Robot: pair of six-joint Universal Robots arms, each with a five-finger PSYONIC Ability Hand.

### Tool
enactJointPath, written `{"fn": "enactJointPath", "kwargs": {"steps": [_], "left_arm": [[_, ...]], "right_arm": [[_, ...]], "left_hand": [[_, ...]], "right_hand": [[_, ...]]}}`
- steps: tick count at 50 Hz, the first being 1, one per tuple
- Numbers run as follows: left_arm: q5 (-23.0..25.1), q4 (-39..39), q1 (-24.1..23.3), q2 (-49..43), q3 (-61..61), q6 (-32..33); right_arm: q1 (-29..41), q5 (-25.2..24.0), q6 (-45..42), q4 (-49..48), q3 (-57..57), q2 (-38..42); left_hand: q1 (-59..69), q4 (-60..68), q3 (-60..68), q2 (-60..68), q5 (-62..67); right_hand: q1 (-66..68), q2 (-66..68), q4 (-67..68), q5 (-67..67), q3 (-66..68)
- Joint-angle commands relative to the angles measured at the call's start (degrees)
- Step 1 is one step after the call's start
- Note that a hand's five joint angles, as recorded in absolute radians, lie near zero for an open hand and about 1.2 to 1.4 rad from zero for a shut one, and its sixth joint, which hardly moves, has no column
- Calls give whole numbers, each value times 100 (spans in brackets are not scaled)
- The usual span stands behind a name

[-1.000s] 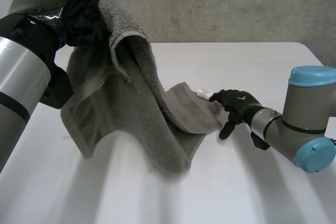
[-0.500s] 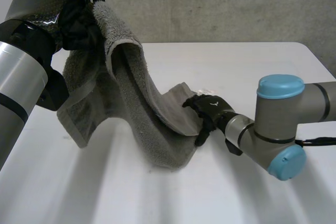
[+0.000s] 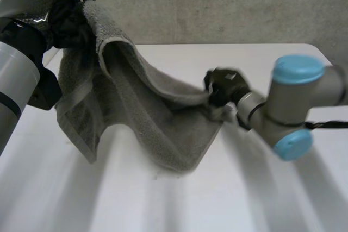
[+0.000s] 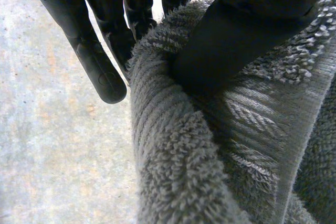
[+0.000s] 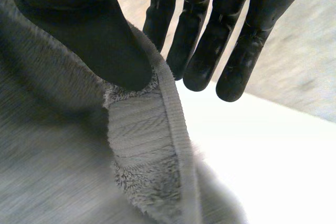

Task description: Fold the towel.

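A grey terry towel [image 3: 147,112] hangs between my two hands above the white table [image 3: 261,199], sagging in the middle, its lowest fold near or on the table. My left hand [image 3: 68,17] holds one corner high at the far left, thumb and fingers pinching the cloth [image 4: 210,145]; its thumb [image 4: 231,40] presses the hem. My right hand [image 3: 223,86] is shut on the opposite corner, just above the table. In the right wrist view the thumb [image 5: 94,40] pins the hemmed corner [image 5: 147,145] against the fingers [image 5: 205,51].
A grey concrete wall [image 3: 217,4] stands behind the table. The right arm's elbow with its light-blue cap [image 3: 293,142] sits low at the right. Bare tabletop lies in front of the towel and to the right.
My right hand slid left onto the towel's corner, closed on it and lifted it off the table. The left hand drifted slightly left, still gripping its corner.
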Motion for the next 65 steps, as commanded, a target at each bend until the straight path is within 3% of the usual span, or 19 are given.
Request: {"fn": "enactJointPath", "kwargs": {"steps": [1,8,12,16,18,24,26,33,35,37,39,43,45,47,48,50,52,57,65], "left_arm": [[399,37,378,-51,48,2],[1250,37,746,-297,109,-24],[1436,11,764,-464,127,-24],[1533,-68,773,-797,214,2],[1568,-164,799,-946,249,19],[1945,-779,1159,-1710,390,81],[2068,-894,1203,-1974,434,81],[2315,-991,1221,-2952,681,494],[2324,-826,1230,-3389,960,949],[2324,-649,1230,-3576,1173,1162],[2315,-124,1283,-3812,1662,1399],[2307,634,1415,-3822,2052,1347],[2315,1118,1467,-3787,2104,1250],[2307,2193,1468,-3586,2052,874],[2307,2199,1467,-3585,2052,872],[2333,2925,1494,-3270,1772,312],[2350,3129,1520,-3112,1596,83],[2526,3166,1634,-2838,1217,-226],[3220,2421,1784,-2890,-3,-113]], "right_arm": [[-797,-6,-13,-206,351,-1762],[-1255,-200,-312,110,282,-3287],[-1308,-490,-1109,968,221,-3884],[-1229,-508,-1990,1806,150,-3876],[-1107,-473,-2926,2576,185,-3719],[-772,-323,-3819,3186,282,-3076],[-702,-26,-4020,3274,360,-2683],[-632,414,-4380,3160,55,-1629],[-588,476,-4285,2854,-428,-1127],[-587,477,-4284,2852,-430,-1125],[-570,642,-3883,1856,-964,-792],[-570,942,-3467,681,-1142,-844],[-596,1179,-3117,-587,-968,-1193],[-605,1197,-2976,-1159,-732,-1482],[-605,1171,-2853,-1713,-407,-1781],[-614,1171,-2791,-2049,-195,-1976],[-605,1145,-2764,-2313,68,-2169],[-561,917,-2799,-2107,614,-2434],[-640,425,-3430,80,1641,-2409]], "left_hand": [[1208,1023,1037,1031,1085],[1208,1023,1037,1031,1085],[1208,1023,1037,1031,1085],[1208,1023,1037,1031,1085],[1208,1023,1037,1031,1085],[1208,1023,1037,1031,1085],[1208,1023,1037,1031,1085],[1208,1023,1037,1031,1085],[1208,1023,1037,1031,1085],[1208,1023,1037,1031,1085],[1208,1023,1037,1031,1085],[1208,1023,1037,1031,1085],[1208,1023,1037,1031,1085],[1208,1023,1037,1031,1085],[1208,1023,1037,1031,1085],[1208,1023,1037,1031,1085],[1208,1023,1037,1031,1085],[1208,1023,1037,1031,1085],[1208,1023,1037,1031,1085]], "right_hand": [[2568,1316,1185,1454,1228],[2568,1316,1185,1454,1228],[2568,1316,1185,1454,1228],[2568,1316,1185,1454,1228],[2568,1316,1185,1454,1228],[2568,1316,1185,1454,1228],[2568,1316,1185,1454,1228],[2568,1316,1185,1454,1228],[2568,1316,1185,1454,1228],[2568,1316,1185,1454,1228],[2568,1316,1185,1454,1228],[2568,1316,1185,1454,1228],[2568,1316,1185,1454,1228],[2568,1316,1185,1454,1228],[2568,1316,1185,1454,1228],[2568,1316,1185,1454,1228],[2568,1316,1185,1454,1228],[2568,1316,1185,1454,1228],[2568,1316,1185,1454,1228]]}}
